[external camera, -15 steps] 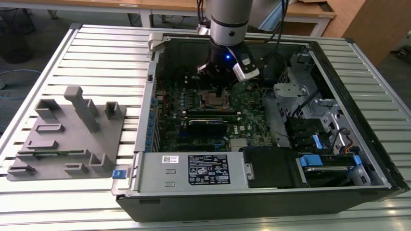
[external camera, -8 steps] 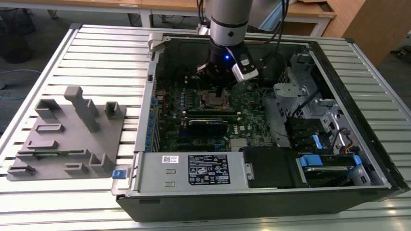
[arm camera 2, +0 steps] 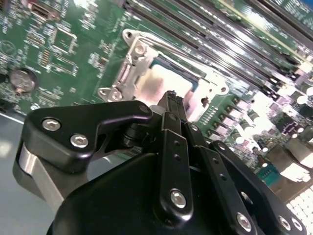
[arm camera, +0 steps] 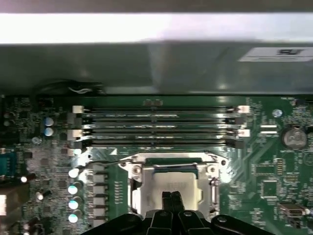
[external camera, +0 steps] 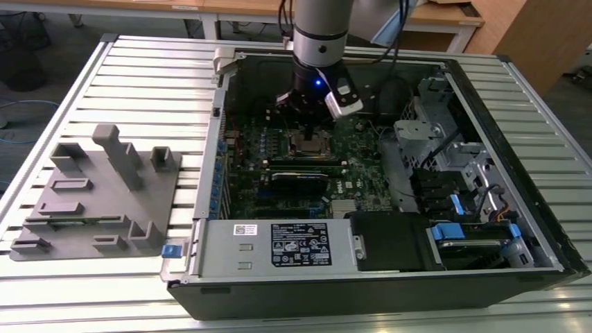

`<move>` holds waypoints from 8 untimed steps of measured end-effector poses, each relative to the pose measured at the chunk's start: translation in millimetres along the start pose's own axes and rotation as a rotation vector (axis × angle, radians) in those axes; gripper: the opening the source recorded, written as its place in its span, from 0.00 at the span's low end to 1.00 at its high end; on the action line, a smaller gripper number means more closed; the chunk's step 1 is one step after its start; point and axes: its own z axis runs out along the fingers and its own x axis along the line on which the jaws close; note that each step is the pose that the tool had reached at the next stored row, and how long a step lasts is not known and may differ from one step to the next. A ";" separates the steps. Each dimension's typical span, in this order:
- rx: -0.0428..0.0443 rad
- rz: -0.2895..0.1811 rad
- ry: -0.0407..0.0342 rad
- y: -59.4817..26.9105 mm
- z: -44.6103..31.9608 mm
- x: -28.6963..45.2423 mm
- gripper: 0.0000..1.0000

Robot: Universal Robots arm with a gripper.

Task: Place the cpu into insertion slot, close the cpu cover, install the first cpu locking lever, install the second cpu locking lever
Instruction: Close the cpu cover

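— What do we see at the fingers (arm camera: 166, 204)?

— In both wrist views we see them pressed together, with no gap and nothing held between them. The gripper (arm camera: 170, 195) (arm camera 2: 172, 96) points its tips at the cpu (arm camera: 191, 192) (arm camera 2: 159, 85), over the middle of its silvery top. We cannot tell whether the tips touch the metal.

— And where does the cpu lie?

— We find it seated in the slot (external camera: 294, 147) on the motherboard (external camera: 362, 149). The cover (arm camera: 136, 169) (arm camera 2: 126, 73) lies flat around it, and the square cut-out leaves the silvery top bare.

— What do we see near the cover?

— In the first wrist view, long memory slots (arm camera: 156, 128) run side by side just beyond it. A coin cell (arm camera: 293, 138) (arm camera 2: 22, 81) sits on the board, well apart from the cover.

— And farther out?

— In the exterior view, the arm (external camera: 322, 28) stands upright in the upper middle of the frame, over the open case (external camera: 518, 139). The slot is in the upper middle of the board, and a black card (external camera: 298, 182) lies just below it in the frame. A labelled box (external camera: 277, 244) fills the case's lower edge. On the exterior view's left, a grey block (external camera: 102, 194) stands on the slatted table (external camera: 55, 83) beside the case, well apart from the gripper.
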 end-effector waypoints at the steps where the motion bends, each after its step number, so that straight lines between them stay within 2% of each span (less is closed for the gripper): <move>1: 0.0001 0.000 -0.0008 0.0 0.1 2.2 0.11; 8: -0.0001 0.000 -0.0088 -0.1 2.1 15.7 0.11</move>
